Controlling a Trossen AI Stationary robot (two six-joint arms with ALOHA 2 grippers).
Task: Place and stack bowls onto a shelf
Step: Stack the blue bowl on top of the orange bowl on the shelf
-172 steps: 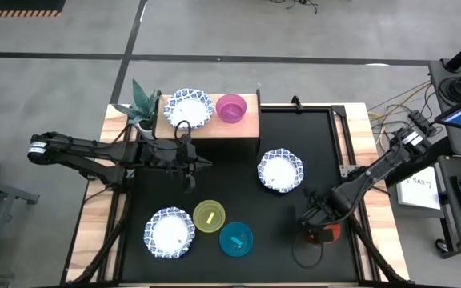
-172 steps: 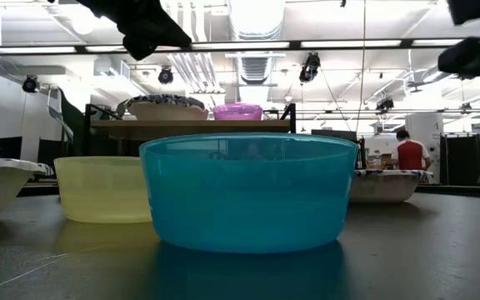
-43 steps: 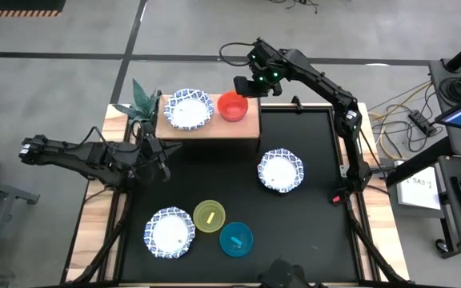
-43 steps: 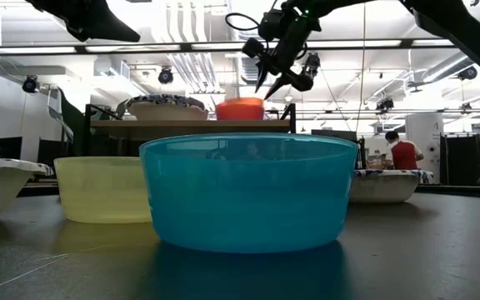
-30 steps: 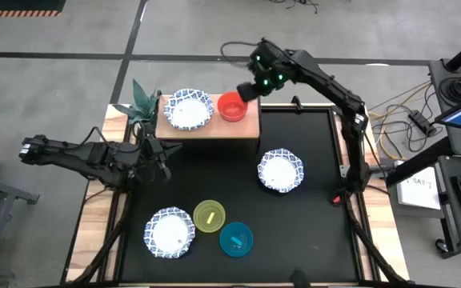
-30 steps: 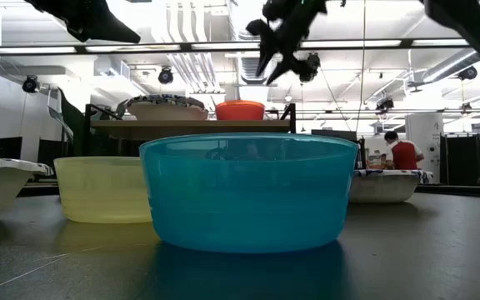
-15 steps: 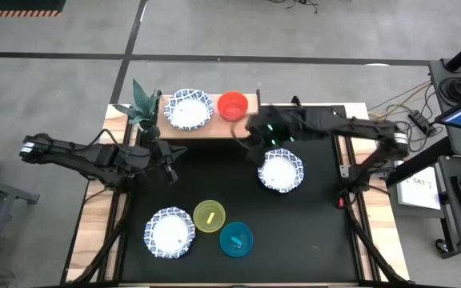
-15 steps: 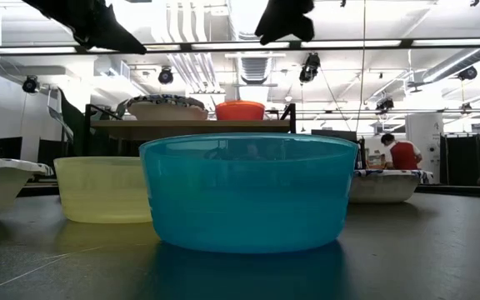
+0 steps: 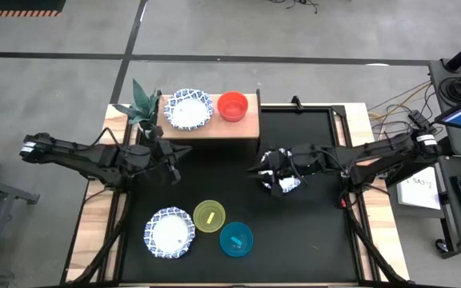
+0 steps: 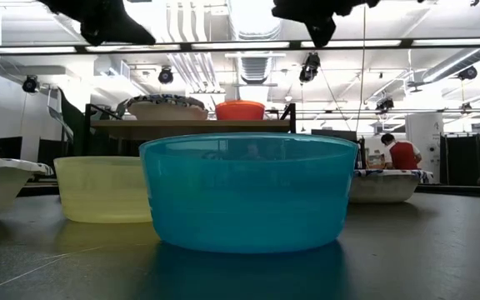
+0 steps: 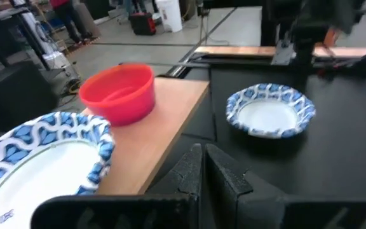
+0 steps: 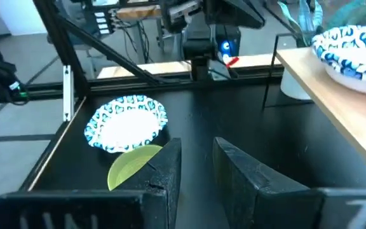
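Observation:
The light-wood shelf [image 9: 250,126] stands at the far left of the black mat. It carries a blue-rimmed white bowl [image 9: 189,110] and the red bowl [image 9: 232,106], each on its base. Another blue-rimmed bowl [image 9: 169,233], the yellow-green bowl [image 9: 209,217] and the teal bowl [image 9: 236,239] sit on the near part of the mat. A third blue-rimmed bowl [image 9: 286,184] lies mid-mat, partly under my right gripper [image 9: 259,170], which hovers open and points toward the table's left. My left gripper [image 9: 172,156] hangs shut just in front of the shelf. The purple bowl is not visible.
A potted green plant [image 9: 141,104] stands beside the shelf's left end. Black posts [image 9: 296,102] rise at the mat's far edge. Bare mat lies between the shelf and the near bowls. People show in the room far behind the table in the low view.
My right gripper has left the red bowl on the shelf. It has swung toward the near edge and down, and now hovers over the mid-mat blue-rimmed bowl. The arm has folded down toward the table's right side. My left gripper has crept slightly toward the right.

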